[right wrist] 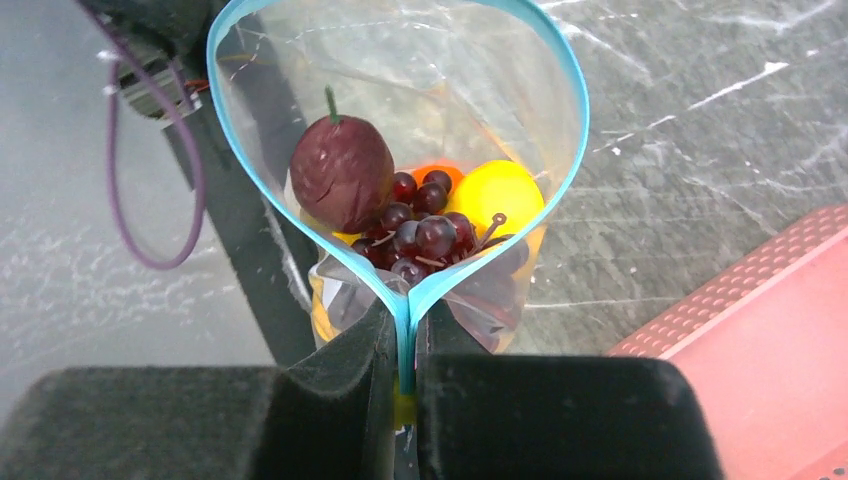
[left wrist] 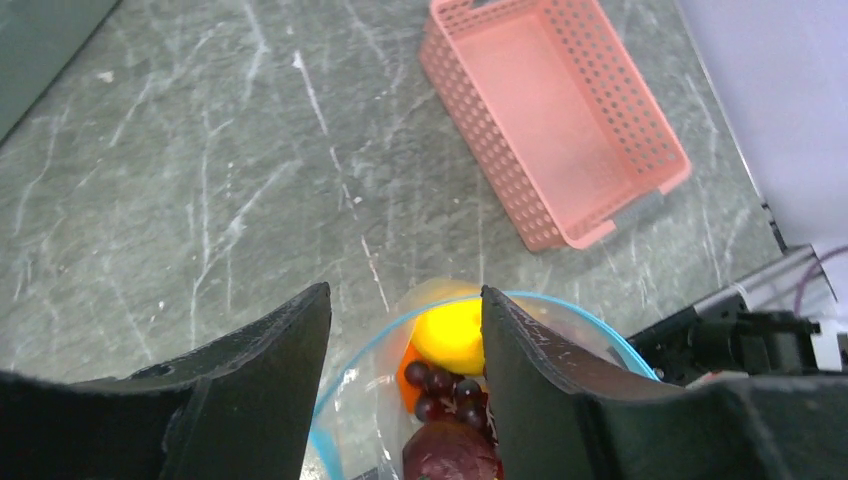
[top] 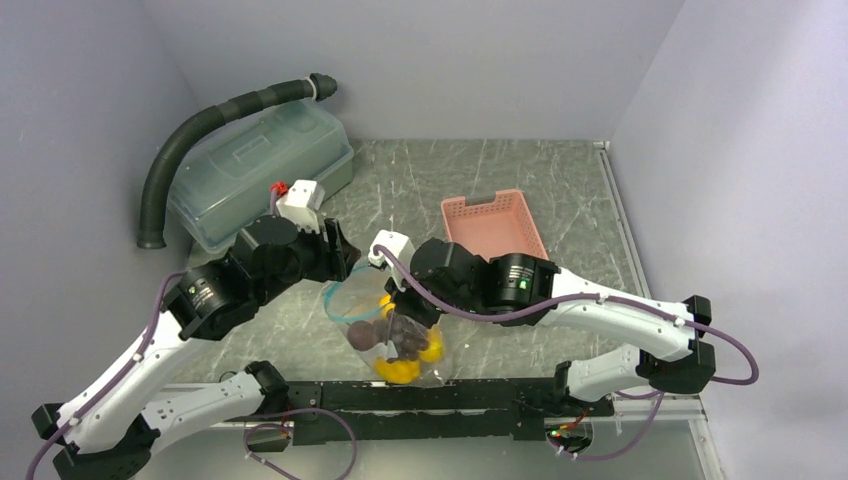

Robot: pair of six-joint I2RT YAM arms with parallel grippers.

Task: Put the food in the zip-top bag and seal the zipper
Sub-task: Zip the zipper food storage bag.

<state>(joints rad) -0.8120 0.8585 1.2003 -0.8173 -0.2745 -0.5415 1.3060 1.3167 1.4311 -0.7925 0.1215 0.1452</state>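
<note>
The clear zip-top bag [top: 368, 305] stands open in the middle of the table, held up at its mouth. Inside it are the dark reddish-purple fruit [right wrist: 342, 172], the grape bunch [right wrist: 425, 235], a yellow piece [right wrist: 497, 195] and the orange [right wrist: 437, 172]. My right gripper [right wrist: 403, 345] is shut on one end of the teal zipper [right wrist: 404, 320], and the rest of the strip loops open. My left gripper [left wrist: 405, 310] is open above the mouth's other side. The teal rim [left wrist: 360, 345] runs between its fingers, and the right finger [left wrist: 540, 380] overlaps the opening.
The pink perforated basket [top: 495, 222] lies empty behind the right arm and also shows in the left wrist view [left wrist: 555, 120]. A green-grey lidded box [top: 262, 170] and a black ribbed hose [top: 190, 130] sit at the back left. A black rail [top: 480, 395] runs along the near edge.
</note>
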